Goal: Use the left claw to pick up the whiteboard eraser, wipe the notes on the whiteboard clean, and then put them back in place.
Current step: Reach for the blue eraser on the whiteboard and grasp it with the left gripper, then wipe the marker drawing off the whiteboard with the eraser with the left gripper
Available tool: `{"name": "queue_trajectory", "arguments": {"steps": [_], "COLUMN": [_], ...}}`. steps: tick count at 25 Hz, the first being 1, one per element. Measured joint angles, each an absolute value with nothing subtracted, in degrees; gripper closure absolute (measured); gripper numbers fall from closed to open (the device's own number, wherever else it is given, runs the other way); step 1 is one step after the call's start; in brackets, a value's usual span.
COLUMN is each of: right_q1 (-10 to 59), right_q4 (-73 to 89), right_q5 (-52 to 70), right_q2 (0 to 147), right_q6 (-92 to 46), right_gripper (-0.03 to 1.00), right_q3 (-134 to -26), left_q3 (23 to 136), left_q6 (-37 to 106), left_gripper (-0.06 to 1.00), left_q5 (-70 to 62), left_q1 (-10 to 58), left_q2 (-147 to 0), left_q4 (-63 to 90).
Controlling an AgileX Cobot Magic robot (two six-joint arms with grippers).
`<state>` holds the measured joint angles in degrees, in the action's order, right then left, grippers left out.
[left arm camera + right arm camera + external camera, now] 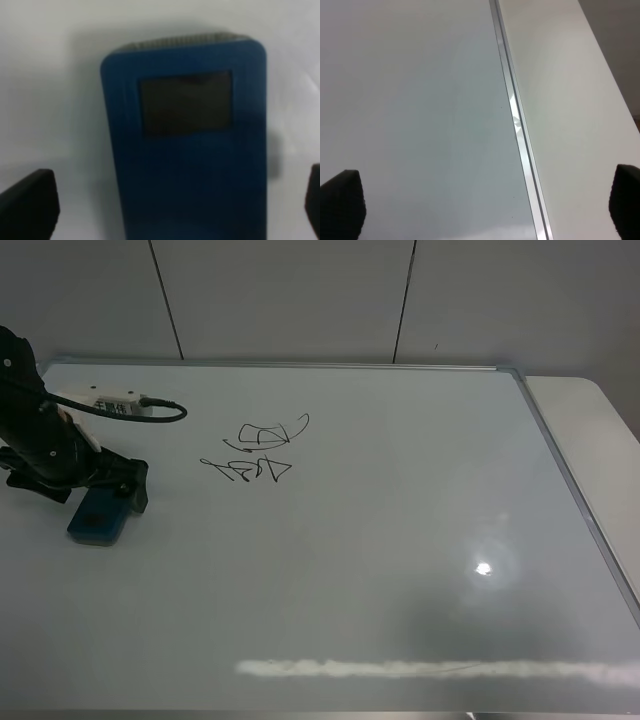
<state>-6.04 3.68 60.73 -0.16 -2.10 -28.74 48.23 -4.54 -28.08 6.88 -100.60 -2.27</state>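
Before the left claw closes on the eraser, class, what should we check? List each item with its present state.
1. Left claw jaws open, one on each side of the whiteboard eraser: ok.
2. Eraser lying flat on the whiteboard: ok.
3. Jaws low enough to grip: cannot tell.
4. Notes unwiped, apart from the eraser: ok.
5. Right gripper open, away over the board's frame: ok.

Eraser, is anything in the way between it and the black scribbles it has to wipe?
Nothing visible. Only bare whiteboard lies between the whiteboard eraser and the notes; the left claw sits over the eraser, jaws open.
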Motion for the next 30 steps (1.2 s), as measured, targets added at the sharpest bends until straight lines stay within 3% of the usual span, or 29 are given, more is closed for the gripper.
{"name": "queue_trajectory", "arguments": {"steps": [4, 6, 8, 20, 24, 30], "right_q1": [-6.0, -6.0, -6.0, -6.0, -6.0, -6.0], "right_q4": [3.7, 3.7, 3.7, 3.7, 3.7, 3.7], "right_q5": [60.7, 60.7, 60.7, 60.7, 60.7, 60.7], "right_q2": [-0.2, -0.2, -0.2, -0.2, -0.2, -0.2], "right_q6": [-2.1, -2.1, -2.1, -2.1, -2.1, -2.1], "right_gripper": [0.00, 0.00, 0.00, 0.00, 0.00, 0.00], "right_q3": [-28.7, -28.7, -28.7, -28.7, -28.7, -28.7], "left_q3": [48.2, 48.2, 48.2, 48.7, 54.0, 64.1], "left_q6": [-4.5, -4.5, -4.5, -4.5, -2.2, 1.2], "left_gripper": [-0.02, 0.12, 0.41, 0.39, 0.39, 0.39], "left_q5": [-29.1, -29.9, -30.9, -34.0, -38.7, -42.1], "left_q1": [6.9, 6.9, 6.9, 6.9, 7.2, 14.9], "left_q2": [-100.6, -100.6, -100.6, -99.4, -96.7, -97.6], "left_q4": [-2.3, -2.3, -2.3, -2.3, 0.0, 1.1]}}
